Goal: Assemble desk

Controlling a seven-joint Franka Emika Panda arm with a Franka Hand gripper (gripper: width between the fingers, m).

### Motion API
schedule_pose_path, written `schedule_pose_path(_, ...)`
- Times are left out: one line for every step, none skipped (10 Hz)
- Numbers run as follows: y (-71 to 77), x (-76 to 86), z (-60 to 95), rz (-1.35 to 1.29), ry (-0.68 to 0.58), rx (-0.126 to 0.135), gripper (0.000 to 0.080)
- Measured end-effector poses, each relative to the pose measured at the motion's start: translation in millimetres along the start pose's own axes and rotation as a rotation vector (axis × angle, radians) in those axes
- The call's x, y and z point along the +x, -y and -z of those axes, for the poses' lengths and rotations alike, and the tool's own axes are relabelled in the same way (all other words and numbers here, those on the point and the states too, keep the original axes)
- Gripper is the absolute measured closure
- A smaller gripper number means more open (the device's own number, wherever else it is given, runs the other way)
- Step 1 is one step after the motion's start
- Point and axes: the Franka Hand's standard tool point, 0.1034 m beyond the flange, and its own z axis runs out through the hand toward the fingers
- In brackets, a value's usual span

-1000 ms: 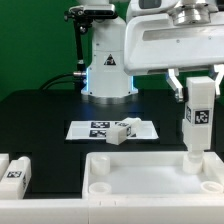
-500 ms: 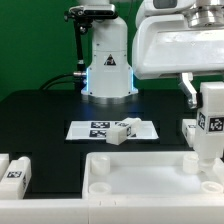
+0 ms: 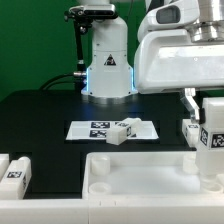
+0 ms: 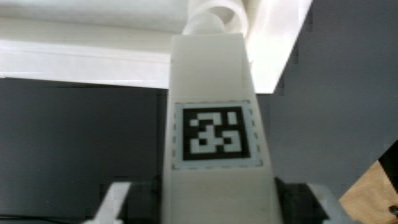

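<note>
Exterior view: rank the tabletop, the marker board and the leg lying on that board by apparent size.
1. tabletop
2. marker board
3. leg
The tabletop sits nearest the camera, yet is clearly largest.

A robotics lab: a white robot arm [image 3: 108, 65] mounted on a black table [image 3: 40, 125], green backdrop [image 3: 35, 40], tagged marker board [image 3: 95, 129].

White tabletop [image 3: 140, 159] lies flat; tagged leg [image 3: 213, 135] (upright) at its corner.

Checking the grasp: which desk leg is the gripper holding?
The upright leg at the exterior view's right, over the tabletop; the rest lie loose, one leg on the marker board.
</note>
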Motion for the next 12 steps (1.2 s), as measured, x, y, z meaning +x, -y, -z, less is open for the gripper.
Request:
schedule_pose_path(1.7,0.1,-2.3,0.002,-0.006,0.001,0.0515)
schedule_pose_path(3.9,0.6,-3.8,0.004,-0.017,0.002,0.0515)
schedule_pose_path(5.9,-3.6,-7.6,0.004,-0.009,0.004,0.0515)
schedule_pose_path(6.6,-6.2,-10.0,0.0,-0.005,0.005,0.0515)
schedule_pose_path(6.1,-8.5,-12.6,0.0,-0.005,0.003,0.0515)
schedule_pose_path(6.2,-12.5,-16.0,0.0,0.003,0.003,0.0515)
schedule_pose_path(6.1,-13.0,-16.5,0.0,-0.006,0.001,0.0515)
schedule_pose_path(6.0,-13.3,-16.7,0.002,-0.025,-0.001,0.0515)
schedule_pose_path(6.6,-13.6,-16.7,0.002,-0.044,-0.002,0.0515)
schedule_pose_path(6.6,-13.7,-16.6,0.0,-0.044,-0.002,0.0515)
schedule_pose_path(6.3,-13.4,-16.6,0.0,-0.044,-0.002,0.0515)
schedule_pose_path(6.6,-14.6,-17.3,0.0,-0.034,-0.001,0.0515)
